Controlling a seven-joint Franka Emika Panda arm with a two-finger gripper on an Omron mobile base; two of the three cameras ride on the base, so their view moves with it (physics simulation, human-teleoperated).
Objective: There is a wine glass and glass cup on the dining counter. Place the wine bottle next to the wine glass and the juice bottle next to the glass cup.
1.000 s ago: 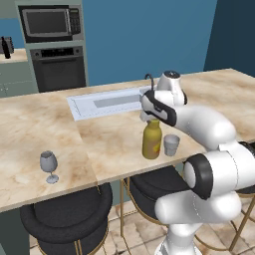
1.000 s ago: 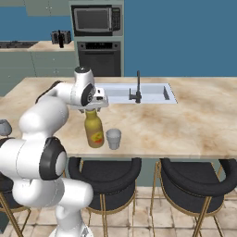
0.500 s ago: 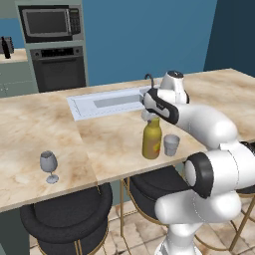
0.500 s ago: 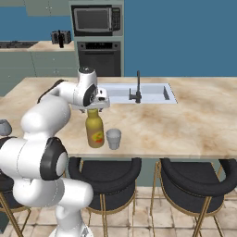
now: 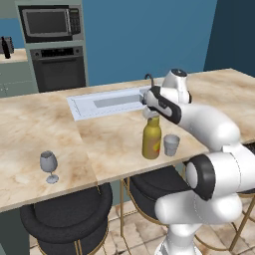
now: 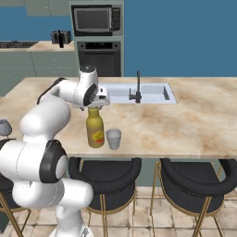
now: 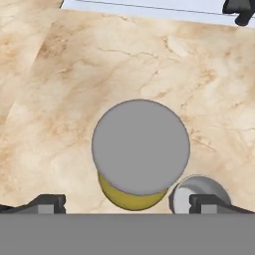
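The juice bottle [image 5: 151, 141], stout and yellow-ochre with a grey cap and a small red-orange label, is standing upright on the beige marbled table [image 5: 109, 134], directly below the gripper [image 5: 151, 115], whose jaws are standing wide on either side of the cap without touching it. The glass cup [image 5: 171, 145], a short translucent grey-white tumbler, is sitting upright just beside the bottle, also under the gripper and slightly off to one side. The wine glass [image 5: 48, 166] is standing upright on the same table, well apart from the gripper.
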